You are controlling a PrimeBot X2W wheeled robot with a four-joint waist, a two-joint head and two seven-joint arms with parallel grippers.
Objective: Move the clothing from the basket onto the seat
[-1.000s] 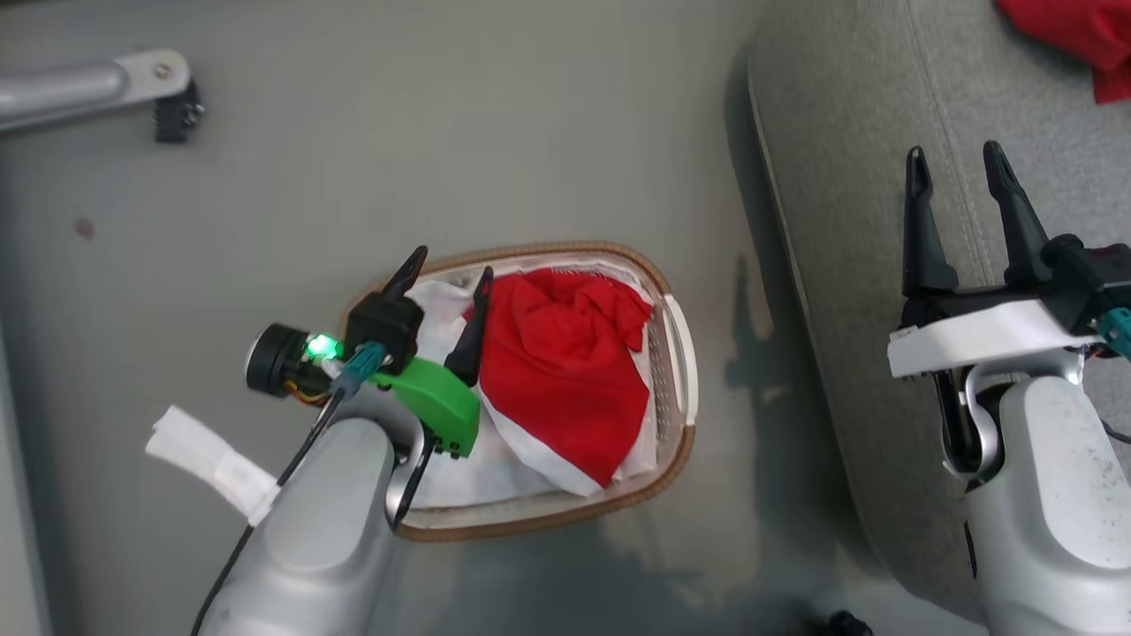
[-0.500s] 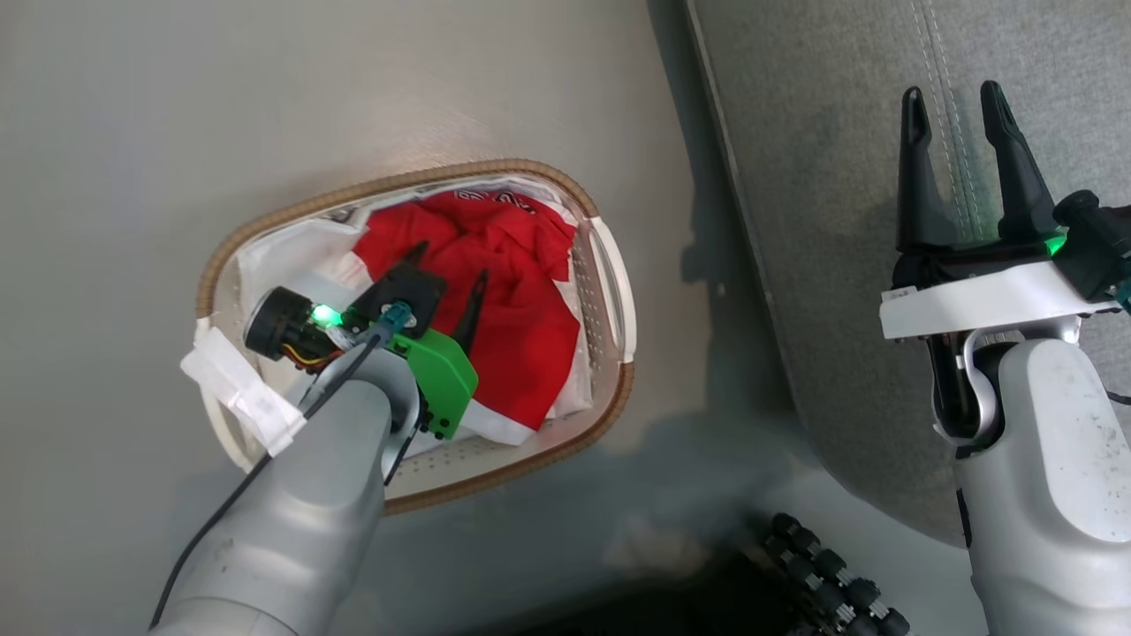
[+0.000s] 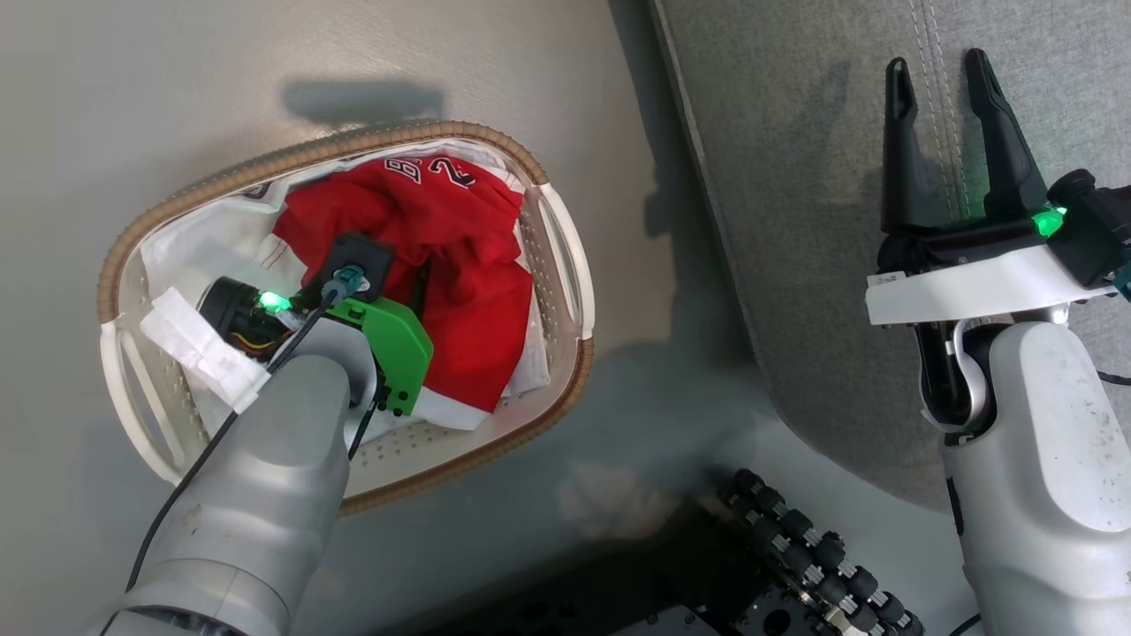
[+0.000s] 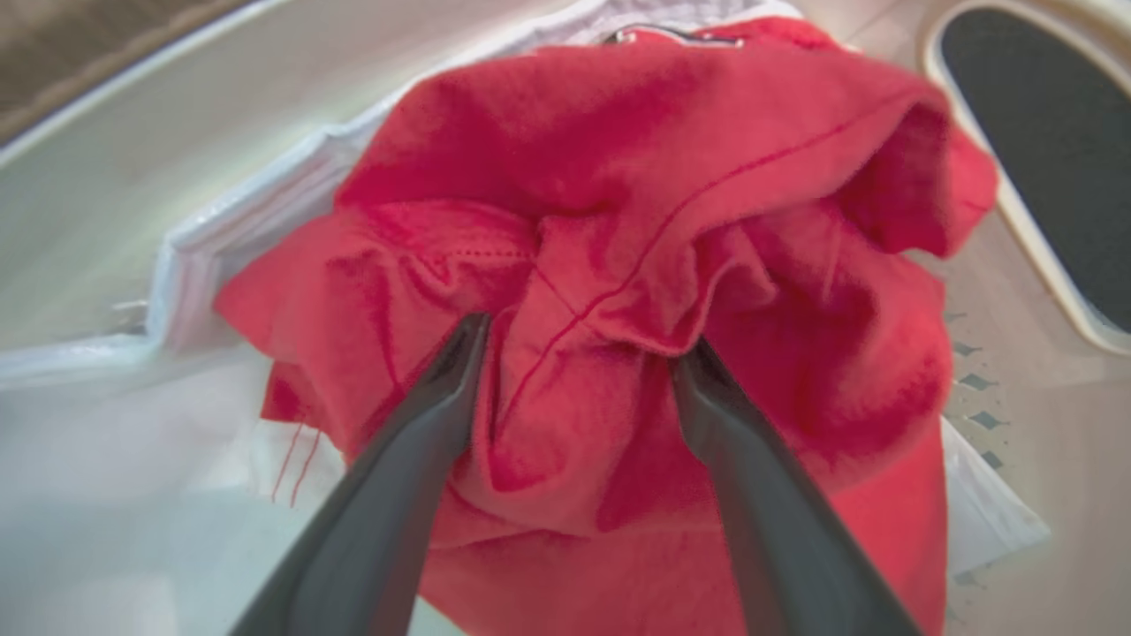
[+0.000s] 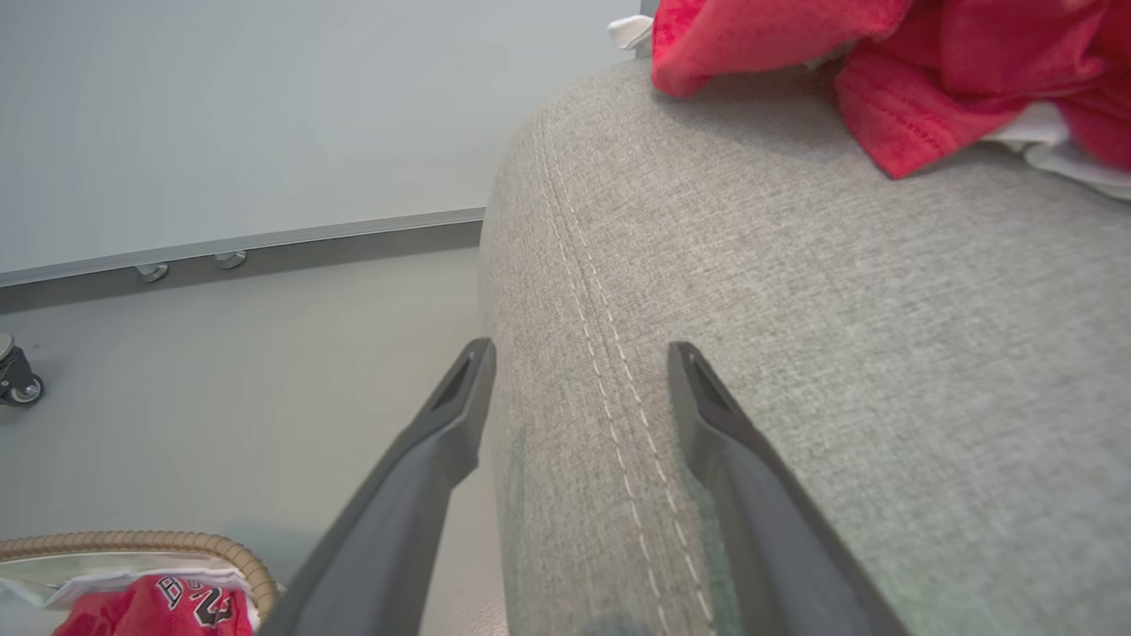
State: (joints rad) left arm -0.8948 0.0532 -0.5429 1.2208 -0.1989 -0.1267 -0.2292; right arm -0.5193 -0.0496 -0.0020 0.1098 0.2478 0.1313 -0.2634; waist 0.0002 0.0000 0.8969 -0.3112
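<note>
Head view: the basket (image 3: pixel 495 146) stands on the grey floor (image 3: pixel 177 79). Inside it, the red clothing (image 3: pixel 468 238) lies bunched on the white liner (image 3: pixel 203 243), toward the basket's right half, with white printed characters showing at its far edge. The left tool (image 3: pixel 402 281) reaches down into the basket from its near left side, and its tips are sunk in the red cloth. To the right of the basket, apart from it, is the grey seat (image 3: pixel 795 177). The right tool (image 3: pixel 935 64) hangs above the seat with its fingers spread, holding nothing. A row of black rollers (image 3: pixel 795 548) sits near the basket's lower right.

Left wrist view: inside the basket, the left tool's two fingers (image 4: pixel 424 442) are spread, their tips pressed into the folds with a ridge of red fabric between them, not pinched. The liner shows to the left, and the basket's handle opening (image 4: pixel 1034 132) at upper right.

Right wrist view: the right tool is spread over the seat's stitched seam (image 5: pixel 601 380). The basket's brown rim, with the printed red cloth inside, is at lower left. Well away from the basket, a second red garment (image 5: pixel 884 88) lies on the seat.
</note>
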